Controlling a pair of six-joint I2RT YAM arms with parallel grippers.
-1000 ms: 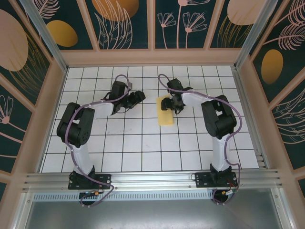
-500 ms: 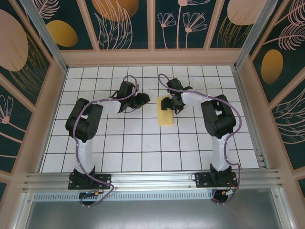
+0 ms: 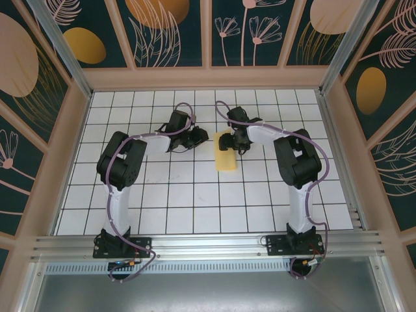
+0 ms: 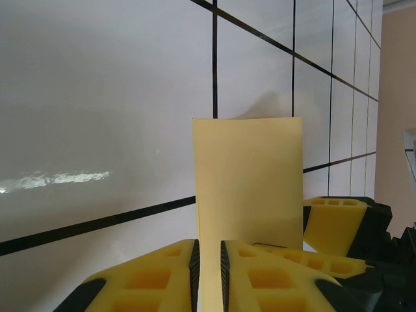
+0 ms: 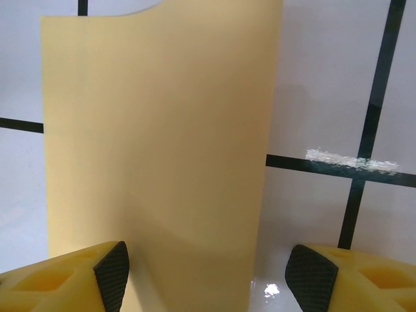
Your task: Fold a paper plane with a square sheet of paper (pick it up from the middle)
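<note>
A square sheet of thin yellow paper (image 3: 226, 155) is seen lying flat on the white tabletop (image 3: 182, 195) ruled with black grid lines, a little toward 12 o'clock from the tabletop's middle. From above it is seen as a rectangle, its long sides running from 12 to 6 o'clock. The left gripper (image 3: 203, 136) is placed at the sheet's 9 o'clock side, near its 12 o'clock end, just beside the paper's edge. In the left wrist view its jaws are drawn nearly together, with only a narrow slit left between the yellow pads (image 4: 149, 283), and yellow paper is seen through that slit; whether the paper's edge is pinched there cannot be told. The right gripper (image 3: 231, 140) is set over the sheet's 12 o'clock end, reaching in from the 3 o'clock side. In the right wrist view its jaws are spread wide, one yellow pad (image 5: 65, 276) at each lower corner of the view, and the sheet (image 5: 156, 130) is stretched away between them, unclamped
</note>
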